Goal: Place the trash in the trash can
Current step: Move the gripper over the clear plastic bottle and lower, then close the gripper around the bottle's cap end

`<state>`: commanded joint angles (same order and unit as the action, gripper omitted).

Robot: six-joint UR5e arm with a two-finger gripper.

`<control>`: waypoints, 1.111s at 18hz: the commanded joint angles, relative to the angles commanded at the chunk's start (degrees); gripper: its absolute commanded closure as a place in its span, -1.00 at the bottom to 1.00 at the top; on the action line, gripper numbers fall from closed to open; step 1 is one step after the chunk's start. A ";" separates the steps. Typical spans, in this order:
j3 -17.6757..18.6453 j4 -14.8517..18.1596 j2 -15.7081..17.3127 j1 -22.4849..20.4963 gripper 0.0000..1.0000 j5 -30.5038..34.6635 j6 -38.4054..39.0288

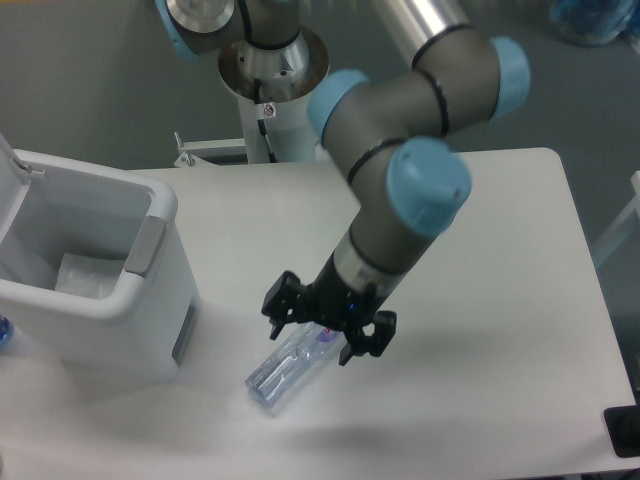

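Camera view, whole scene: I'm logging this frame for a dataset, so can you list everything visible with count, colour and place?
trash can: one, white with a grey panel, lid open, at the table's left edge.
wrapper: one, white, flat, lying inside the trash can.
bottle: one, clear plastic with a purple-red label, lying on its side on the table, right of the trash can, its upper end under the gripper.
table: one, white, filling most of the view.
blue object: one, partly cut off at the top right corner, on the floor; cannot tell what it is.
dark object: one, black, at the right edge near the table's lower corner.
arm: one, grey with light blue joints, reaching down from the top.
gripper: one, black, fingers open, high above the bottle's labelled end.
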<state>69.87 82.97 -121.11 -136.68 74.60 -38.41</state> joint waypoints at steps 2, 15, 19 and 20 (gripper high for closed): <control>-0.87 0.00 -2.37 1.32 -1.00 2.29 -0.09; -1.23 -0.44 -6.60 5.37 -1.00 10.92 -3.87; -1.32 -0.79 -7.91 6.16 -1.00 11.35 -4.04; -1.32 -0.88 -8.61 6.68 -1.00 11.44 -4.04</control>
<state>68.55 82.09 -129.72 -130.00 86.04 -42.45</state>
